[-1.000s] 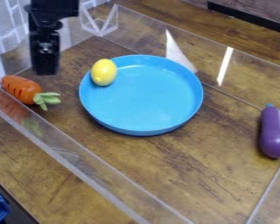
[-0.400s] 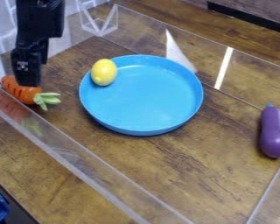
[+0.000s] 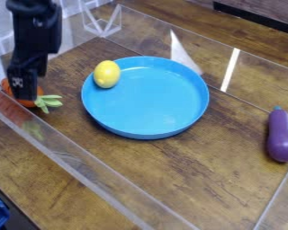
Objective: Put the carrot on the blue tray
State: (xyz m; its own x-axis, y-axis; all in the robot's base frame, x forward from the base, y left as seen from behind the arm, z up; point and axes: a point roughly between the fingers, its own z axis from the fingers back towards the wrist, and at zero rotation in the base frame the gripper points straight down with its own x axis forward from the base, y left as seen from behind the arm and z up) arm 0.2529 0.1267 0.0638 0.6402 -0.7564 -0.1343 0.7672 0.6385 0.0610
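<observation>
A wooden tabletop [image 3: 171, 171] fills the frame. On it, just left of centre, sits the blue tray [image 3: 153, 103], with a yellow lemon [image 3: 105, 74] resting on its upper-left rim. At upper left the black gripper [image 3: 22, 88] points straight down, jaws spread wide, over the carrot [image 3: 30, 99] at the left edge, whose orange body is mostly hidden behind it. A purple eggplant [image 3: 280, 135] lies at the right edge.

1. Carrot [image 3: 39, 101]: small, orange, green leafy top pointing right; lies at left edge of frame, orange body mostly hidden.
2. Blue tray [image 3: 153, 112]: large round bright-blue dish, shallow rim, flat at frame centre, right of carrot.
</observation>
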